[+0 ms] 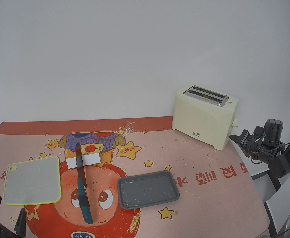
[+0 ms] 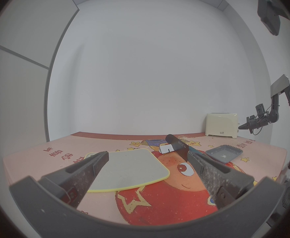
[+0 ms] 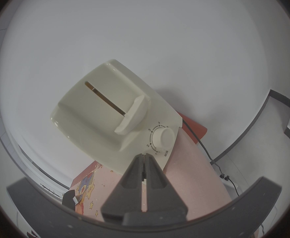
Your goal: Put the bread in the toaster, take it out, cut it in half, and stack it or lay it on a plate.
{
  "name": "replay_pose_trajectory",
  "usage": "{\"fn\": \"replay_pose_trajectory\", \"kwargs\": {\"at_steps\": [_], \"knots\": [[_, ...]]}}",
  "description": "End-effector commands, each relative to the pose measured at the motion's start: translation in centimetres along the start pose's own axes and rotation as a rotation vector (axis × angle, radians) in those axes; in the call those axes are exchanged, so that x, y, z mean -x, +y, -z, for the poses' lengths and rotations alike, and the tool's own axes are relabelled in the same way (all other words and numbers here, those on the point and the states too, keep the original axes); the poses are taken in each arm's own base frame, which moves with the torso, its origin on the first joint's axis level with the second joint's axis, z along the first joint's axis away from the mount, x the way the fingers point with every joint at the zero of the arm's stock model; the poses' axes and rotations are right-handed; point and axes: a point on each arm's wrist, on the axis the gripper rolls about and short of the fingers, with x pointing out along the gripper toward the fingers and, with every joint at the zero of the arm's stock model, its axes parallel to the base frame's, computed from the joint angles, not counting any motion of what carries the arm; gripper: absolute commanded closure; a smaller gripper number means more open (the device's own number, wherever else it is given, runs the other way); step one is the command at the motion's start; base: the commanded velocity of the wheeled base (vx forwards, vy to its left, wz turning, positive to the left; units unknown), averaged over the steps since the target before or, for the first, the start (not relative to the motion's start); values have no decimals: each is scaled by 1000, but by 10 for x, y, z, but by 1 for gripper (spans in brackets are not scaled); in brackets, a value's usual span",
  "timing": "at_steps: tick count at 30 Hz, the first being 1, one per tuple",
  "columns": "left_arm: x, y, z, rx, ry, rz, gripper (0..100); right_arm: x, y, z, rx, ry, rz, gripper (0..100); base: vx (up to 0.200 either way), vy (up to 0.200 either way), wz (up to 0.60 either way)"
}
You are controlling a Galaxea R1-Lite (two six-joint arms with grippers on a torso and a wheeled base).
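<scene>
The cream toaster stands at the table's back right; its top slots look dark, and I cannot make out bread in them. At its end face the lever sits at the dial end of its slot, beside the round dial. My right gripper is shut with nothing in it, its tips just short of that end face below the dial; from the head it hangs off the table's right edge. My left gripper is open and low at the front left corner, facing the cutting board.
A grey board with a yellow rim lies front left. A teal-handled knife leans on a small white stand. A grey tray with crumbs sits mid-table. The toaster's cord trails off the right edge.
</scene>
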Motion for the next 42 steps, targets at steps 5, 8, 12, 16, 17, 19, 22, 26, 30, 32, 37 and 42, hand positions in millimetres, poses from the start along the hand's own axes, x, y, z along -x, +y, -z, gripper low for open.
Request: {"fn": "replay_pose_trajectory", "kwargs": {"at_steps": [5, 8, 12, 16, 17, 19, 22, 26, 30, 32, 37, 42], "knots": [[-1, 0, 5, 0, 8, -1, 0, 1, 1, -2, 1, -8, -7, 100, 0, 0, 0], [-1, 0, 5, 0, 6, -1, 0, 1, 1, -4, 0, -13, -8, 100, 0, 0, 0], [-1, 0, 5, 0, 8, -1, 0, 0, 2, -4, 0, -14, -9, 100, 0, 0, 0], [-1, 0, 5, 0, 8, -1, 0, 0, 1, -4, 1, -15, -8, 100, 0, 0, 0], [-1, 0, 5, 0, 8, -1, 0, 0, 1, -4, 0, -15, -8, 100, 0, 0, 0], [-1, 0, 5, 0, 6, -1, 0, -1, 1, -6, -1, -21, -7, 100, 0, 0, 0], [-1, 0, 5, 0, 8, -1, 0, -2, 1, -7, 0, -25, -9, 100, 0, 0, 0], [-1, 0, 5, 0, 8, -1, 0, -2, 0, -7, -1, -23, -7, 100, 0, 0, 0], [-1, 0, 5, 0, 8, -1, 0, -2, 0, -7, 1, -23, -7, 100, 0, 0, 0], [-1, 0, 5, 0, 8, -1, 0, -2, 0, -6, -1, -22, -6, 100, 0, 0, 0], [-1, 0, 5, 0, 8, -1, 0, -3, -1, -6, -1, -21, -5, 100, 0, 0, 0], [0, 0, 5, 0, 5, -1, 0, -6, -4, -4, -2, -17, 1, 100, 0, 0, 0]]}}
